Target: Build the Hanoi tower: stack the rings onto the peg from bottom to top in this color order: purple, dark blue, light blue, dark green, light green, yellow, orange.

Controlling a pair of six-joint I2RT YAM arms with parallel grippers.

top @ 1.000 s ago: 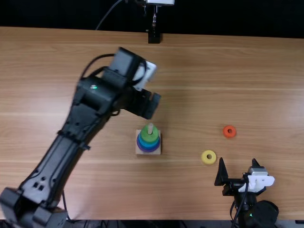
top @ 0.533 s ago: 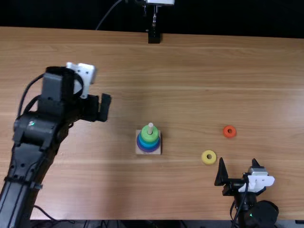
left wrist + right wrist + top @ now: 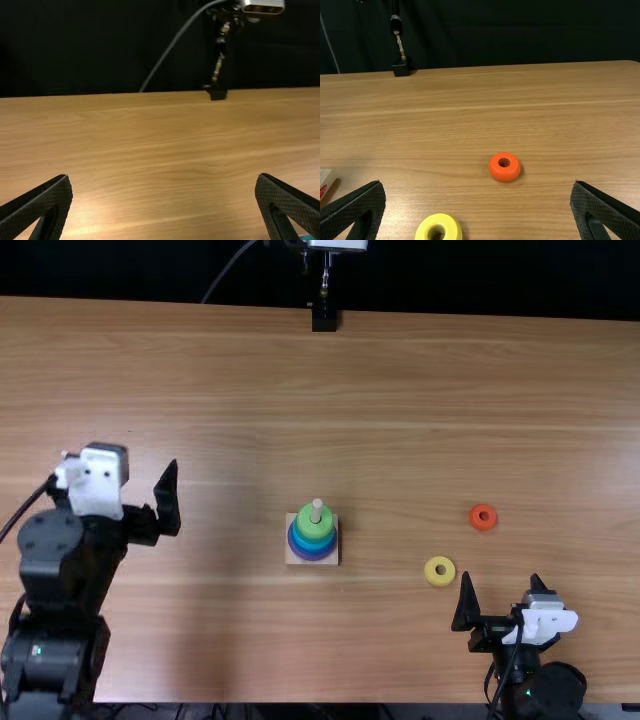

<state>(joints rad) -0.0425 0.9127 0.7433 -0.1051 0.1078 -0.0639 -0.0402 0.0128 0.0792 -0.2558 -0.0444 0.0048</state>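
Note:
In the top view the square wooden base (image 3: pixel 292 558) holds the peg (image 3: pixel 317 507). From the bottom, purple (image 3: pixel 313 558), blue and light blue bands show, with a light green ring (image 3: pixel 314 526) uppermost; dark green cannot be made out. A yellow ring (image 3: pixel 440 571) and an orange ring (image 3: pixel 483 517) lie flat to the right. My left gripper (image 3: pixel 146 476) is open, well left of the stack; its wrist view shows the gripper (image 3: pixel 164 181) holding nothing. My right gripper (image 3: pixel 502 586) is open, nearer the table's front than the yellow ring (image 3: pixel 439 227) and orange ring (image 3: pixel 504 167); the gripper (image 3: pixel 478 185) is empty.
A black stand (image 3: pixel 324 316) is at the table's far edge, with a grey cable beside it. Bare wood (image 3: pixel 400 400) spreads behind the rings and between the left arm and the base.
My left arm has swung from behind the stack to the left and back toward the front edge, uncovering the wood there. The right arm, the stack and both loose rings have not moved.

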